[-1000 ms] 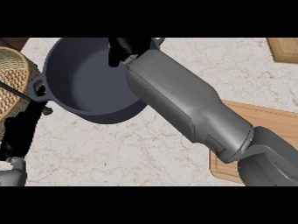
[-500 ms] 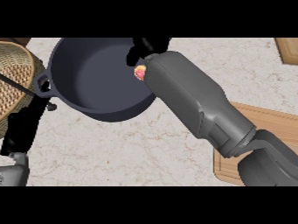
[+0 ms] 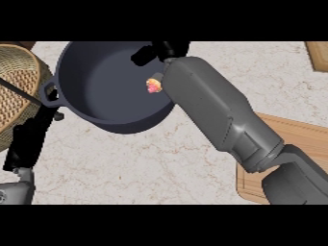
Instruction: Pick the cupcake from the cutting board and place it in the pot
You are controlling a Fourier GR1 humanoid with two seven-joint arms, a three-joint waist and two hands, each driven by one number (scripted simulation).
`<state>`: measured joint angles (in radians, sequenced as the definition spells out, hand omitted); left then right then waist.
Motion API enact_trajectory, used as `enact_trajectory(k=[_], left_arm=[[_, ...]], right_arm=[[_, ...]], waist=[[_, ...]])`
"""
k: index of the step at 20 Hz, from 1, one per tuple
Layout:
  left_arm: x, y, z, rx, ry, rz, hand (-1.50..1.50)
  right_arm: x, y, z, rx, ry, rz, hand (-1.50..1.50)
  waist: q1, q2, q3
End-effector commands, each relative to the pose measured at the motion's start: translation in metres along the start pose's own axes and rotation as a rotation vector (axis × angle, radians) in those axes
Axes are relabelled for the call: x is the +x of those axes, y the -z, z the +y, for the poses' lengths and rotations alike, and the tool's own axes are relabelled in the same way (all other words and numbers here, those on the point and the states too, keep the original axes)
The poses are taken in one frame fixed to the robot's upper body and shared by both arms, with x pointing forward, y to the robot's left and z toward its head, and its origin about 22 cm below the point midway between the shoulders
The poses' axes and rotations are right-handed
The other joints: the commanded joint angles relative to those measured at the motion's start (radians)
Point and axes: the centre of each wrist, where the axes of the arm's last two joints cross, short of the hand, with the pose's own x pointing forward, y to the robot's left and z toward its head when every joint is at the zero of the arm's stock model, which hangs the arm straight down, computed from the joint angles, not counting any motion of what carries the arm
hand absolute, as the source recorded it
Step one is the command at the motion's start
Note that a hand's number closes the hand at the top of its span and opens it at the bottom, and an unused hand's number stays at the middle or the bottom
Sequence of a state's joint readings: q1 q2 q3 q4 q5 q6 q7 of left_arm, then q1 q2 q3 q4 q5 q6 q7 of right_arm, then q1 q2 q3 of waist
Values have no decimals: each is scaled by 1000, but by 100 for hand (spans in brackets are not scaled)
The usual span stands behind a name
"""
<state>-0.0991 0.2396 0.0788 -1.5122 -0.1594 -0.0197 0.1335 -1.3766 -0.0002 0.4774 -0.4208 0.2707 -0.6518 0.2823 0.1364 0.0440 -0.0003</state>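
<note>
Cupcake with pink and yellow topping (image 3: 154, 86) is showing inside the dark grey round metal pot (image 3: 99, 81), at about three o'clock of the pot's bowl, right against the edge of the grey right forearm (image 3: 212, 113) that is crossing over the pot's rim; whether the cupcake is resting on the pot's inner wall or hanging just above it cannot be told. The right forearm is running from five o'clock of the view up toward twelve o'clock, and the black right hand (image 3: 160, 52) is sitting over the pot's far rim at one o'clock of the pot; its fingers are mostly hidden, so whether they are spread or curled cannot be told. The pot is standing on the pale marbled stone counter (image 3: 145, 158), with its side handle (image 3: 49, 91) at nine o'clock, just beside the round woven wicker basket (image 3: 6, 91). The wooden cutting board (image 3: 312, 144) is lying at four o'clock of the view, partly under the right arm. The black left hand (image 3: 30, 139) is hanging at eight o'clock, fingers straight and pointing up toward the pot's handle, holding nothing.
</note>
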Motion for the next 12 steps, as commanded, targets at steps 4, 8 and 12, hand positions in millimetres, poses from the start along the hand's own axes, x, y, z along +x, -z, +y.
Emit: enact_trajectory(k=[4, 8, 12], left_arm=[[-5, 2, 4, 18, -9, 23, 0], [-14, -12, 14, 14, -11, 26, 0], [-7, -14, 32, 52, -14, 47, 0]], right_arm=[[15, 2, -16, -164, 337, -30, -150], [11, 6, -18, -64, 419, -17, -150], [-12, 1, -12, -27, 497, 1, -150]], waist=[[-26, -13, 0], [-39, -22, 0], [-75, -29, 0]])
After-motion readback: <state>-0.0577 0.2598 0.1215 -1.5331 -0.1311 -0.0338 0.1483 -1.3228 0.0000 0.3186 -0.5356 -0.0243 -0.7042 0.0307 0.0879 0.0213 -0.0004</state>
